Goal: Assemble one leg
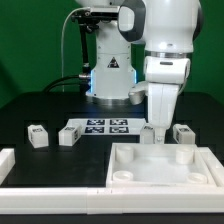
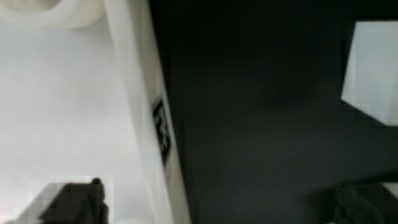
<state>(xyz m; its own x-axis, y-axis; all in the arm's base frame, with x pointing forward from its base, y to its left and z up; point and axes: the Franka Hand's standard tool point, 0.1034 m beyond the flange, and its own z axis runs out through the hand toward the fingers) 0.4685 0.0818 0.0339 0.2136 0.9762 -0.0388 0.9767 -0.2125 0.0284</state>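
Found gripper low over far edge of white tabletop, fingers spread wide, holding nothing. Noted leg just beside it, on the exterior view's right; second leg and third leg toward the exterior view's left, past marker board.

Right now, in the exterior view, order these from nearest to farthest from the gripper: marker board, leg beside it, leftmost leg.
1. marker board, to the exterior view's left of the gripper.
2. leg beside it, just past the board's far end.
3. leftmost leg, farthest toward the exterior view's left.
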